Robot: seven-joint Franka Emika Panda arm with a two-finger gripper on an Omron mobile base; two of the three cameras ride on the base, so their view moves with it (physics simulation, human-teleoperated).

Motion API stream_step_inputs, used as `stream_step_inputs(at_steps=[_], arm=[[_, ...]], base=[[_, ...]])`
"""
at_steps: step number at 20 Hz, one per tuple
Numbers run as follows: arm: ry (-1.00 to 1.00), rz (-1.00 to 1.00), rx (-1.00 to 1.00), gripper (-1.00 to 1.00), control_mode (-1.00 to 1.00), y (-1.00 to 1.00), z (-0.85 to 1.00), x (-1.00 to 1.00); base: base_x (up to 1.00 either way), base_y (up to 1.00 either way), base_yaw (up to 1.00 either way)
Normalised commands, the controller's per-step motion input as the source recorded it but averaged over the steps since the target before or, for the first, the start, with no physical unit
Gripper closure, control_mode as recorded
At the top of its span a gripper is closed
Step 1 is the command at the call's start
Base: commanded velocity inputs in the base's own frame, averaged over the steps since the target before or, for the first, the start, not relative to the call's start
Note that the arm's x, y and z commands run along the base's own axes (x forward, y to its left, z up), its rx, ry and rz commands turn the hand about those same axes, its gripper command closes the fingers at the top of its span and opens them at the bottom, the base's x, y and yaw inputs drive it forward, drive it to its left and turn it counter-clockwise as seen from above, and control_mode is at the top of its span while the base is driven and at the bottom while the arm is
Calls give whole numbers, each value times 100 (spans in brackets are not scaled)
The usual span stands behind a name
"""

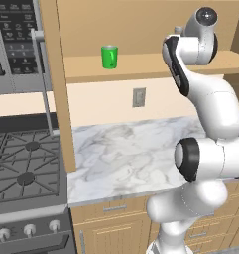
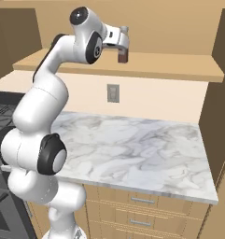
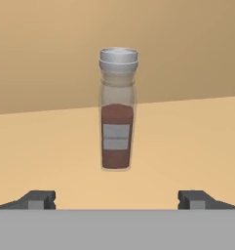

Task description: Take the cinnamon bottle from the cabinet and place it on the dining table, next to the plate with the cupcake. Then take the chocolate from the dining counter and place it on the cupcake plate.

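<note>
The cinnamon bottle [image 3: 117, 128] stands upright on the cabinet shelf [image 3: 187, 146], clear glass with dark reddish-brown contents and a pale grey cap. My gripper [image 3: 117, 200] is open, its two fingertips set wide to either side and short of the bottle, touching nothing. From the right base view the bottle [image 2: 123, 56] stands on the tan cabinet shelf [image 2: 179, 70] just beyond my gripper [image 2: 124, 43], with the arm stretched up to shelf height. The dining table, plate, cupcake and chocolate are out of view.
A green cup [image 1: 109, 57] stands further left on the same shelf [image 1: 141, 64]. Below lies a marble counter [image 1: 126, 154] with a wall outlet [image 1: 139, 97] behind it. A gas stove [image 1: 22, 163] and microwave [image 1: 12, 34] are at the left.
</note>
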Motion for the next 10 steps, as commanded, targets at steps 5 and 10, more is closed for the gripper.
stream_step_inputs(at_steps=[5,10], arm=[[-8,2,0,-100,-100,-13,-4,29],[-7,3,0,-100,-100,-20,-7,34]], base=[[0,0,0],[0,0,0]])
